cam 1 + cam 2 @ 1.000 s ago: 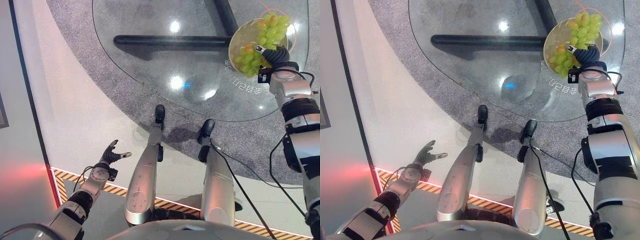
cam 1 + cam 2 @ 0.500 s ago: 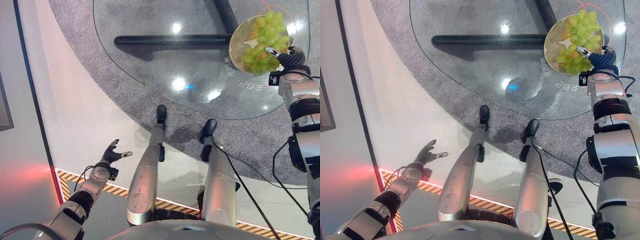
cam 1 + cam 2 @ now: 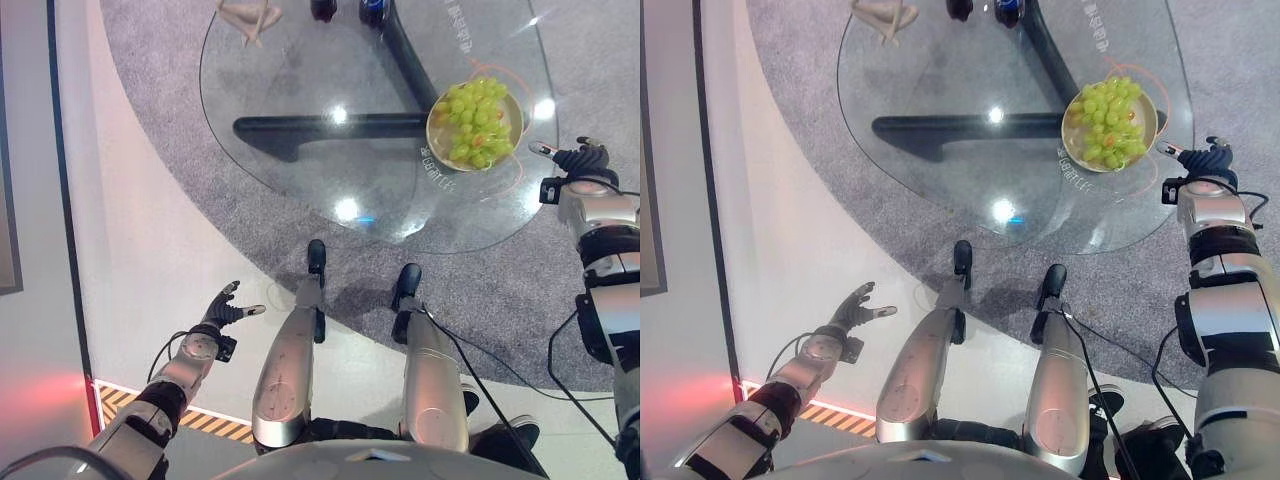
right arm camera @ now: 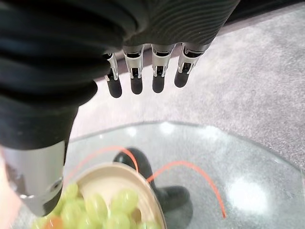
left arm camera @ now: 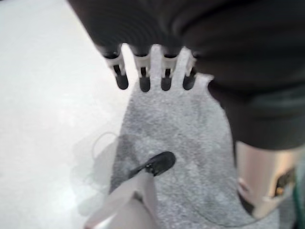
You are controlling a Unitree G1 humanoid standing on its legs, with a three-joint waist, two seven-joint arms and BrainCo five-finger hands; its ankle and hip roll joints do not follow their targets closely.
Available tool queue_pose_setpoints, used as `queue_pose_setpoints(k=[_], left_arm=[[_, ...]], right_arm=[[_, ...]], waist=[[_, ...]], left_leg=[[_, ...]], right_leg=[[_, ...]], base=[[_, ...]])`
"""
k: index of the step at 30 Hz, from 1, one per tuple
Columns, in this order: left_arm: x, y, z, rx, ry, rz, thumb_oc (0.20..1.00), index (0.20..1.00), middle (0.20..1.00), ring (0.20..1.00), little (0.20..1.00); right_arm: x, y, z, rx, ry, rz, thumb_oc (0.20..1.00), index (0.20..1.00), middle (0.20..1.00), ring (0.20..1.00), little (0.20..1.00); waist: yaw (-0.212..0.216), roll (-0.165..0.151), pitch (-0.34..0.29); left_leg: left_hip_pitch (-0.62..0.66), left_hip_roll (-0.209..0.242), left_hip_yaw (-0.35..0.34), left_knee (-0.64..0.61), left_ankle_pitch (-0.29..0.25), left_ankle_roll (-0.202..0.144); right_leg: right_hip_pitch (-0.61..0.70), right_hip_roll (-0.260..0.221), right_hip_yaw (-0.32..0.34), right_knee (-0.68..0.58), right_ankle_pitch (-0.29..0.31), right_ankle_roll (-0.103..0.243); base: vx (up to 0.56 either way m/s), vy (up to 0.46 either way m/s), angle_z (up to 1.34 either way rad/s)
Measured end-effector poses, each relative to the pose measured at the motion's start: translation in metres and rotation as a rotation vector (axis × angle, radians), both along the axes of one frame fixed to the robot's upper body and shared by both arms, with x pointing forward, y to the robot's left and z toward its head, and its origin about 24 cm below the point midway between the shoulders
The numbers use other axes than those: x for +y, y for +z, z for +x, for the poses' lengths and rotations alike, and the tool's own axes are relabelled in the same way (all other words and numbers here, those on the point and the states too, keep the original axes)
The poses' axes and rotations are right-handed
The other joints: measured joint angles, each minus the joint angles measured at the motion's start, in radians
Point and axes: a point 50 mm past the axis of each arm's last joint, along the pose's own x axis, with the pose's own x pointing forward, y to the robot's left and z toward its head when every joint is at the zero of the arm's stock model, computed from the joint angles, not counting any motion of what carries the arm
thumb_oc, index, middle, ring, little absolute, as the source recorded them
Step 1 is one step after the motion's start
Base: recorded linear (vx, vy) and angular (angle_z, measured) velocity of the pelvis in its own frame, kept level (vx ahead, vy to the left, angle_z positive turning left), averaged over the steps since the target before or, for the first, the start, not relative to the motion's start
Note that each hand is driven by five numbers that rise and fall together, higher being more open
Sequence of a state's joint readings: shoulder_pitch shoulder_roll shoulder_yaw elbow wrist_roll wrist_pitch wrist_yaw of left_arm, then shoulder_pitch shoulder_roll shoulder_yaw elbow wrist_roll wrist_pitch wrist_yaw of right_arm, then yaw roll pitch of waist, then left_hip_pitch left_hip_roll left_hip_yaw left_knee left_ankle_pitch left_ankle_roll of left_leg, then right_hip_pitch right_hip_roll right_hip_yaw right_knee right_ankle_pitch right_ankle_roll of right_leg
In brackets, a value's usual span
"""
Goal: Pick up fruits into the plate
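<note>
Grapes (image 3: pixel 474 124): a heap of green grapes, with a small orange piece among them, lying in the plate.
Plate (image 3: pixel 1150 113): a round cream-coloured plate on the right side of the glass table, close to its right edge; a thin orange curve shows by the plate's right rim.
Glass table (image 3: pixel 300 100): a rounded clear top over a dark base bar, standing on grey carpet.
Right hand (image 3: pixel 1203 156): just right of the plate, beyond the table's right edge, apart from the plate; its fingers (image 4: pixel 136 83) are straight and hold nothing, and its wrist view shows the plate's rim and some grapes past them.
Left hand (image 3: pixel 225 307): low on the near left, over the pale floor and well apart from the table; fingers spread and relaxed, holding nothing.
Far end of table: a pale beige object (image 3: pixel 247 14) near the far left edge; what it is cannot be told.
</note>
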State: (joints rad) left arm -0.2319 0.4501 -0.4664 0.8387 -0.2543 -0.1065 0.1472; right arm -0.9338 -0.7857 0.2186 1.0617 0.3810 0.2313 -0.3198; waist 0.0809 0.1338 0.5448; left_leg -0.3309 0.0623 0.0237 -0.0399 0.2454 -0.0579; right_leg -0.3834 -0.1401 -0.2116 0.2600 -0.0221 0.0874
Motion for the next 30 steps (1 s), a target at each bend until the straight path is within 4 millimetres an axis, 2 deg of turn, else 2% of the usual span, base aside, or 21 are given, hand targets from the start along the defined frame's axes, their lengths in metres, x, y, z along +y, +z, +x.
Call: queue_pose_setpoints(k=[2,5,8,10,11,13,15,18,20,23,25,30], left_arm=[[0.001,0.000,0.000,0.007,0.003,-0.005,1.000,1.000,1.000,1.000,1.000],[0.004,-0.002,-0.001,0.032,0.022,-0.026,1.000,1.000,1.000,1.000,1.000],[0.013,-0.011,-0.013,0.081,0.057,-0.046,1.000,1.000,1.000,1.000,1.000],[0.021,-0.017,-0.025,0.117,0.096,-0.075,1.000,1.000,1.000,1.000,1.000],[0.021,-0.018,-0.027,0.124,0.099,-0.078,1.000,1.000,1.000,1.000,1.000],[0.023,-0.023,-0.032,0.150,0.106,-0.100,1.000,1.000,1.000,1.000,1.000],[0.023,-0.029,-0.041,0.182,0.130,-0.141,1.000,1.000,1.000,1.000,1.000],[0.021,-0.050,-0.072,0.290,0.182,-0.191,1.000,1.000,1.000,1.000,1.000],[0.020,-0.059,-0.088,0.344,0.208,-0.208,1.000,1.000,1.000,1.000,1.000],[0.011,-0.077,-0.121,0.461,0.254,-0.259,1.000,1.000,1.000,1.000,1.000],[0.003,-0.084,-0.135,0.517,0.263,-0.285,1.000,1.000,1.000,1.000,1.000],[-0.001,-0.092,-0.155,0.614,0.291,-0.287,1.000,1.000,1.000,1.000,1.000]], right_arm=[[-0.001,-0.007,-0.004,-0.015,0.007,0.016,1.000,1.000,1.000,1.000,1.000],[-0.004,-0.028,-0.016,-0.043,0.030,0.063,1.000,1.000,1.000,1.000,1.000],[0.008,-0.061,-0.028,-0.062,0.115,0.160,1.000,1.000,1.000,1.000,1.000],[0.030,-0.093,-0.037,-0.081,0.186,0.288,1.000,1.000,1.000,1.000,1.000],[0.034,-0.099,-0.039,-0.083,0.202,0.313,1.000,1.000,1.000,1.000,1.000],[0.053,-0.135,-0.055,-0.058,0.243,0.442,1.000,1.000,1.000,1.000,1.000],[0.073,-0.177,-0.081,-0.013,0.282,0.578,1.000,1.000,1.000,1.000,1.000],[0.103,-0.233,-0.127,0.117,0.317,0.741,1.000,1.000,1.000,1.000,1.000],[0.111,-0.253,-0.148,0.176,0.299,0.797,1.000,1.000,1.000,1.000,1.000],[0.125,-0.294,-0.202,0.344,0.228,0.912,1.000,1.000,1.000,1.000,1.000],[0.133,-0.312,-0.235,0.463,0.200,0.959,1.000,1.000,1.000,1.000,1.000],[0.147,-0.330,-0.279,0.645,0.186,0.988,1.000,1.000,1.000,1.000,1.000]], waist=[[-0.008,-0.001,0.000],[-0.022,-0.008,0.002],[-0.040,-0.053,-0.028],[-0.058,-0.100,-0.062],[-0.058,-0.107,-0.068],[-0.066,-0.143,-0.094],[-0.075,-0.166,-0.137],[-0.088,-0.180,-0.232],[-0.096,-0.182,-0.266],[-0.113,-0.183,-0.344],[-0.113,-0.183,-0.388],[-0.117,-0.175,-0.422]], left_leg=[[0.030,0.005,0.002,-0.006,-0.005,0.002],[0.117,0.009,0.005,-0.033,-0.020,0.000],[0.188,0.010,0.021,-0.048,-0.038,-0.003],[0.206,0.011,0.028,-0.048,-0.043,-0.004],[0.210,0.011,0.028,-0.049,-0.046,-0.004],[0.243,0.010,0.031,-0.049,-0.059,-0.007],[0.273,0.010,0.038,-0.049,-0.080,-0.011],[0.317,0.006,0.053,-0.050,-0.110,-0.015],[0.338,0.005,0.058,-0.051,-0.118,-0.016],[0.378,0.008,0.066,-0.055,-0.141,-0.020],[0.385,0.008,0.070,-0.055,-0.143,-0.019],[0.413,0.008,0.090,-0.055,-0.151,-0.009]], right_leg=[[0.044,0.009,-0.001,-0.036,0.012,0.000],[0.153,0.020,-0.006,-0.109,0.030,0.006],[0.244,0.027,-0.005,-0.181,0.048,0.013],[0.276,0.033,0.002,-0.223,0.060,0.008],[0.286,0.033,0.001,-0.231,0.062,0.008],[0.334,0.035,0.001,-0.264,0.067,0.009],[0.376,0.037,0.001,-0.295,0.067,0.009],[0.431,0.037,0.009,-0.332,0.066,0.010],[0.459,0.037,0.010,-0.348,0.066,0.010],[0.493,0.039,0.015,-0.351,0.053,0.017],[0.496,0.038,0.018,-0.351,0.051,0.018],[0.512,0.032,0.039,-0.352,0.048,0.015]], base=[[0.03,0.024,-0.05],[0.08,0.043,0.00],[0.12,0.034,-0.08],[0.10,0.013,-0.10],[0.08,-0.001,-0.02],[0.13,0.012,0.00],[0.19,0.021,-0.02],[0.18,0.017,-0.11],[0.14,0.021,-0.09],[0.12,0.040,-0.07],[0.06,0.037,-0.06],[0.03,0.042,-0.11]])
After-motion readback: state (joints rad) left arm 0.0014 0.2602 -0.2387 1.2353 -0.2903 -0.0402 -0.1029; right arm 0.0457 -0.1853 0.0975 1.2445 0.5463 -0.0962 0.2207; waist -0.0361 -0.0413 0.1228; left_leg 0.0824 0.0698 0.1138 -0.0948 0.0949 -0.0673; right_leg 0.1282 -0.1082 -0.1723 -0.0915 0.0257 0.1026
